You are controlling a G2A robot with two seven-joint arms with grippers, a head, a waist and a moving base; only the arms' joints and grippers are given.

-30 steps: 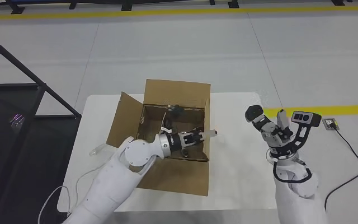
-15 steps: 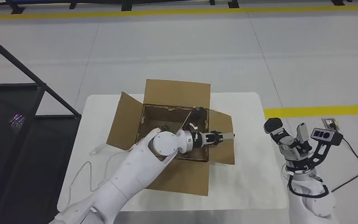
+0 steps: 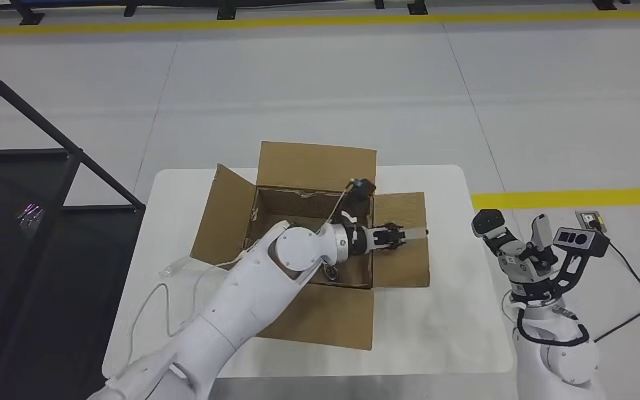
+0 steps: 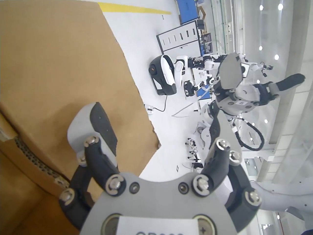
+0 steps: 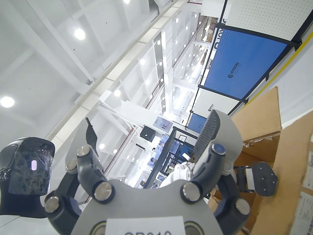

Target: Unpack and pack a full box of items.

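Box open, mid tabletop. Left tool released, fingers spread over the box's outward-folded right flap. Right tool released, empty, raised near the tabletop's right edge.

The box in the middle of the top view is plain brown cardboard, its cut edge showing a row of dark corrugation holes. It stands on a white table over a pale grey floor with a yellow line along the upper edge of the frame. The left gripper has white-grey fingers with black pads, black links and a grey plate with silver screws; the right gripper shares these colours, with one finely ribbed dark pad, against blue panels and a white board, both dotted with small holes.
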